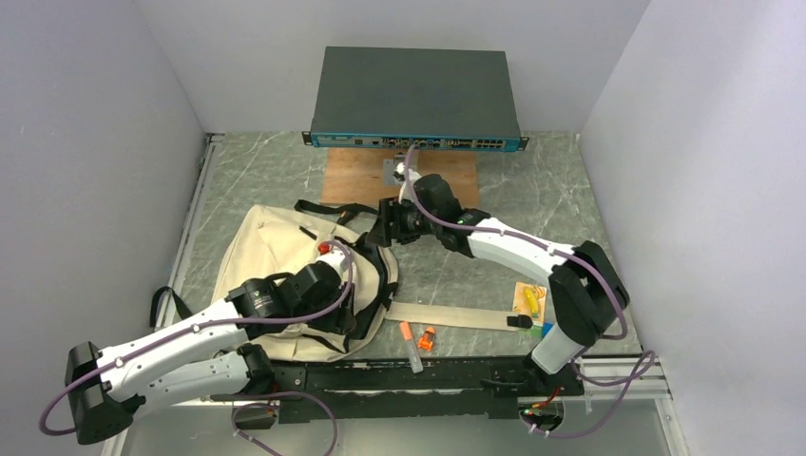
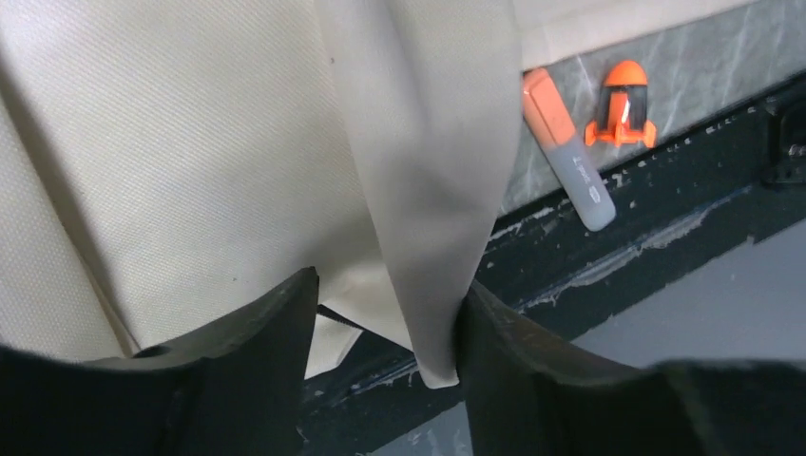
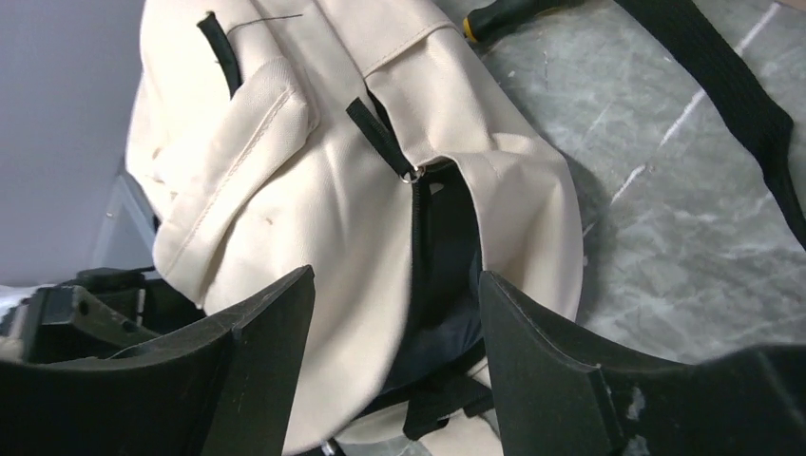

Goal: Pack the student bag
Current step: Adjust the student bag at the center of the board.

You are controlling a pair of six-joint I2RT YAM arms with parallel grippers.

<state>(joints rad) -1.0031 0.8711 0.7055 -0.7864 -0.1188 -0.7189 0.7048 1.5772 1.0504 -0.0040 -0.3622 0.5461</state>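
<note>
The student bag [image 1: 271,252] is a beige canvas backpack lying flat at the left of the table, its black zipper partly undone. My left gripper [image 1: 347,285] hovers over its near right side. In the left wrist view the left gripper [image 2: 388,285] is open, and a beige strap [image 2: 428,190] hangs between the jaws, resting against the right finger [image 2: 494,332]. My right gripper [image 1: 385,228] is at the bag's far right edge. It [image 3: 394,277] stands open over the zipper gap [image 3: 442,247], just below the zipper pull [image 3: 385,138], and holds nothing.
An orange highlighter [image 1: 409,338] and a small orange rocket [image 1: 428,336] lie by the near edge, beside a long beige strap [image 1: 456,315]. A sticker card [image 1: 529,299] sits to the right. A network switch [image 1: 415,95] and a wooden board [image 1: 356,176] are at the back.
</note>
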